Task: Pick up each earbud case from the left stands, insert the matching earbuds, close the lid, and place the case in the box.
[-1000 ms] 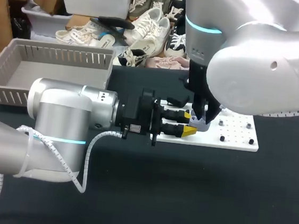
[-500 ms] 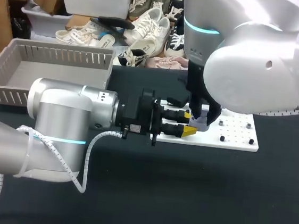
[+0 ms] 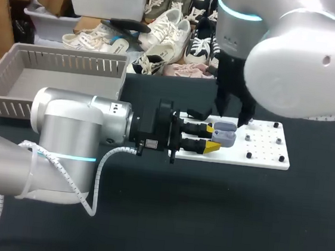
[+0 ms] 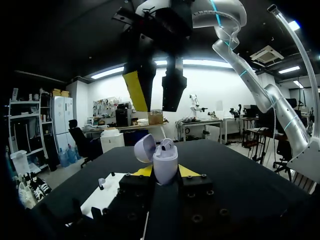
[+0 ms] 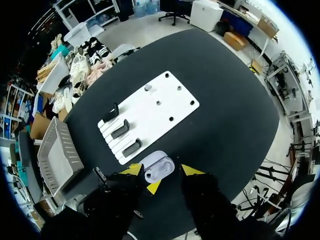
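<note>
Left gripper (image 3: 214, 138) clamps the open-lidded case (image 3: 225, 133) by its sides over the white board (image 3: 267, 150), the right gripper (image 3: 231, 115) hangs just at its 12 o'clock, fingers spread and empty, and the box (image 3: 72, 63) sits at 9 o'clock.

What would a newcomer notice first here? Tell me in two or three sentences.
The lilac earbud case, lid open, stands out first, gripped in the left hand beside the white board with its black stands. Directly above it hangs the right hand, open and empty. A grey slatted basket sits at the table's far left.
</note>
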Motion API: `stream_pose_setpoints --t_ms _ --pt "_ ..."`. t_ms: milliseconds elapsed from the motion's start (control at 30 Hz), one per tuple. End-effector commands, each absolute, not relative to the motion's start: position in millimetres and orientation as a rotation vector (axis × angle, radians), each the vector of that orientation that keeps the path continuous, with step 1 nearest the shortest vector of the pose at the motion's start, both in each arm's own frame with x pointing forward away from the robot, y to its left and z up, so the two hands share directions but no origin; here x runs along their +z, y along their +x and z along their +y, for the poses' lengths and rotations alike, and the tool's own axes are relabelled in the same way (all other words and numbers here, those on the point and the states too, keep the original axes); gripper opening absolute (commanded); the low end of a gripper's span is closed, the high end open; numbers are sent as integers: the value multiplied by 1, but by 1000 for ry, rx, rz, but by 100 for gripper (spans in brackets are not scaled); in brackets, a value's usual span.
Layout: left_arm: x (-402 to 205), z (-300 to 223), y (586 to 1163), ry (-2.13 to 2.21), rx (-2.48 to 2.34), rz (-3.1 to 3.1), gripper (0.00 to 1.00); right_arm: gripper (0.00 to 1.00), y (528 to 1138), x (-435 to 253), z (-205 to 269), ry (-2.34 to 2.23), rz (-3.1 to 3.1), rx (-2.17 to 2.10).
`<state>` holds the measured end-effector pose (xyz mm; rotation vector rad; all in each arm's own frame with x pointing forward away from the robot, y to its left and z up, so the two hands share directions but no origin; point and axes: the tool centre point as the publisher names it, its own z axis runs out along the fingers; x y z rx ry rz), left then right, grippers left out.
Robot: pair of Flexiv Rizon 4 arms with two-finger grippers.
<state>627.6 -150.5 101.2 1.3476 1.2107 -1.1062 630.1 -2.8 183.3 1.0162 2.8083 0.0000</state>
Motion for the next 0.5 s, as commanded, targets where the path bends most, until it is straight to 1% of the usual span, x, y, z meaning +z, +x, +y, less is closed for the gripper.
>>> stream_pose_setpoints --t_ms 33,333,467,500 --pt "100 -151 628 1347 -1107 1209 0 45 631 189 -24 1012 2797 77" --pt "100 -151 628 1347 -1107 1209 0 47 670 187 -43 917 2817 146" --pt "100 -151 628 1347 -1107 1209 0 50 689 184 -48 790 2826 125" --pt "100 -151 628 1347 -1107 1209 0 53 693 182 -49 766 2825 116"
